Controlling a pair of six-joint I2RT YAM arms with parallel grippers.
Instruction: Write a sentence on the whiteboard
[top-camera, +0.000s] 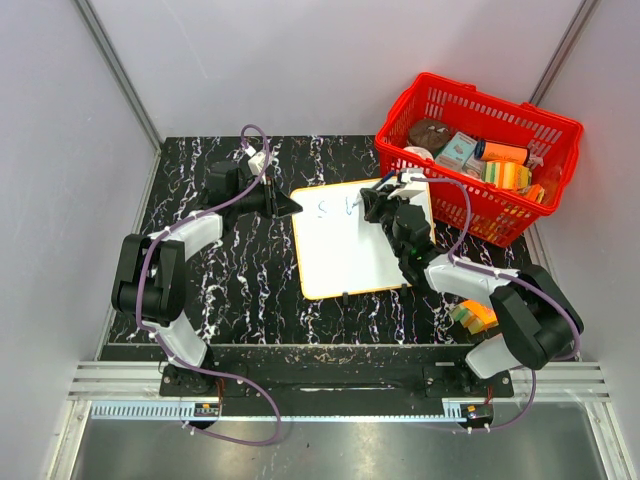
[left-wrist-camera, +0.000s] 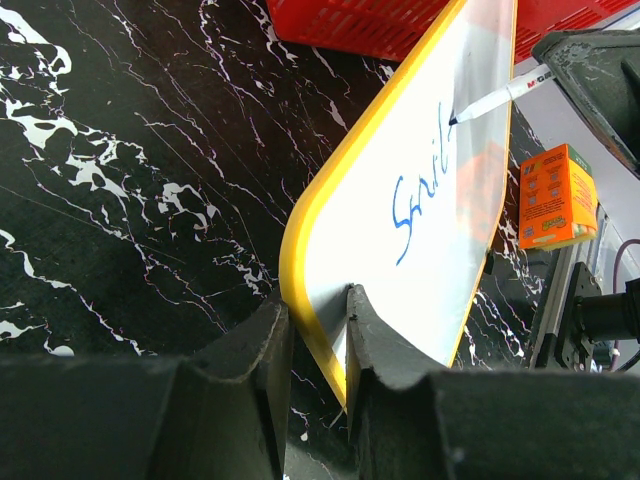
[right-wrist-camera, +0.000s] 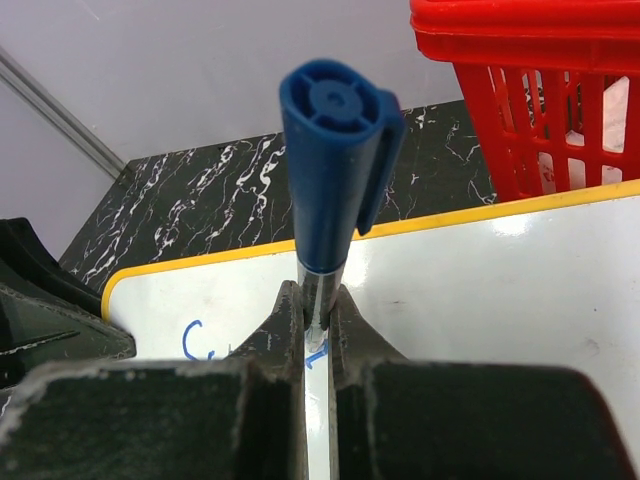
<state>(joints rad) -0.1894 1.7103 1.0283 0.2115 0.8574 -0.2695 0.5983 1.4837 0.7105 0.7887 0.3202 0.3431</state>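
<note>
**Marker tip on the board, blue letters begun**

The right gripper (right-wrist-camera: 318, 318) is clamped on a blue-capped marker (right-wrist-camera: 335, 150), cap end up and tip touching the whiteboard (top-camera: 350, 250). The sentence (left-wrist-camera: 420, 190) reads about "Smil" near the board's far left corner. There the left gripper (left-wrist-camera: 318, 320) pinches the yellow frame between its fingers. The board is tilted up mid-table on a black, white-veined marble table (top-camera: 240, 290). A red basket (top-camera: 480, 140) of packages sits just beside its far right corner. Pale grey walls (top-camera: 300, 60) enclose the table.
</note>
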